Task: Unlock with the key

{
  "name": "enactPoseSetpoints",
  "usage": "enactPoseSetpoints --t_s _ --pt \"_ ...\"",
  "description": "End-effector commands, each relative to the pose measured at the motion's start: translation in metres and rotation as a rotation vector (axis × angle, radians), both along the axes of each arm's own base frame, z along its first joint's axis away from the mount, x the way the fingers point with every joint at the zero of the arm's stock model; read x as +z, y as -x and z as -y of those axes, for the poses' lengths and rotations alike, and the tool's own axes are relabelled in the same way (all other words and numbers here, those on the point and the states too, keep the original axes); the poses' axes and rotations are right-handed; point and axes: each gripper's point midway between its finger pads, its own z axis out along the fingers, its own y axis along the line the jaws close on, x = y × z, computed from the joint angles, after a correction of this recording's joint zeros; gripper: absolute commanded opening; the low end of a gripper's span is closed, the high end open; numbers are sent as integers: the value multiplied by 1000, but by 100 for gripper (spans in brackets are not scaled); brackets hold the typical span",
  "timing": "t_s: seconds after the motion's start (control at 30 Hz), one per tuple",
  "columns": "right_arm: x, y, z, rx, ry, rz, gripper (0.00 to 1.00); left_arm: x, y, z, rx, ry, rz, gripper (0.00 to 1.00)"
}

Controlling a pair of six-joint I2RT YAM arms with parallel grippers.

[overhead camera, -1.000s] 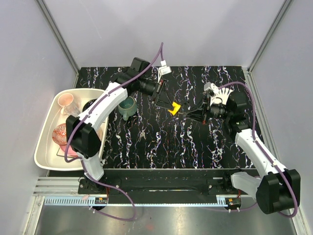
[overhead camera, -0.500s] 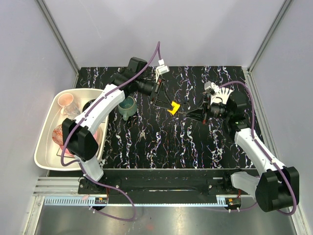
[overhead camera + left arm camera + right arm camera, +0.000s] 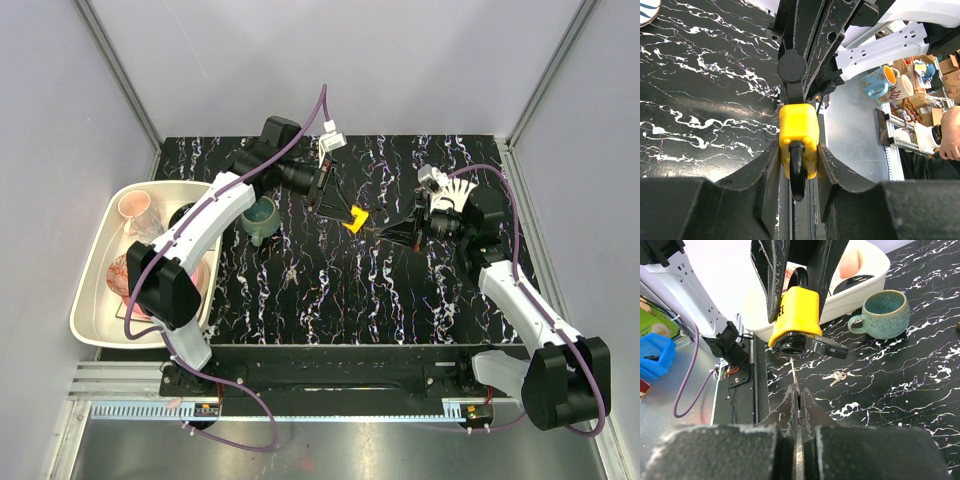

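Two arms meet above the middle of the black marbled tabletop (image 3: 330,300), their tips nearly nose to nose. The left pincer (image 3: 798,165) is clamped on a yellow padlock (image 3: 799,125), one finger pressed against each flat side, and holds it off the surface. The lock's black shackle (image 3: 796,170) points back toward the left wrist and sits between the fingers. Its base faces the right arm.

The right pincer (image 3: 797,395) is fully closed on a thin metal key (image 3: 794,375), seen edge-on as a fine sliver running out from between the pressed fingertips. The key's tip reaches the dark round keyway at the base of the padlock. Whether it has actually entered cannot be told from these views. A small black flap (image 3: 827,346) sticks out sideways from the lock's base, just beside the keyway.

On the tabletop below lies a loose bunch of keys (image 3: 288,271), apart from both arms. A teal mug (image 3: 262,217) stands upright near the left arm's forearm. At the left edge sits a white tray (image 3: 90,330) with pinkish dishes in it.
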Motion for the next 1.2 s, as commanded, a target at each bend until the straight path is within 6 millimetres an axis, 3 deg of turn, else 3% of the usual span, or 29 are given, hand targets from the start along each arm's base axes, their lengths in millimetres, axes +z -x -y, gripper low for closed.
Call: enactPoseSetpoints --t_s 0.0,0.77,1.17 --pt "9 0 0 18 -18 36 0 21 1 1 -12 56 77 0" --pt "11 -6 -3 17 -53 -29 0 12 8 10 -22 34 94 0" --pt "37 -7 -7 49 -177 -91 0 6 16 17 10 43 148 0"
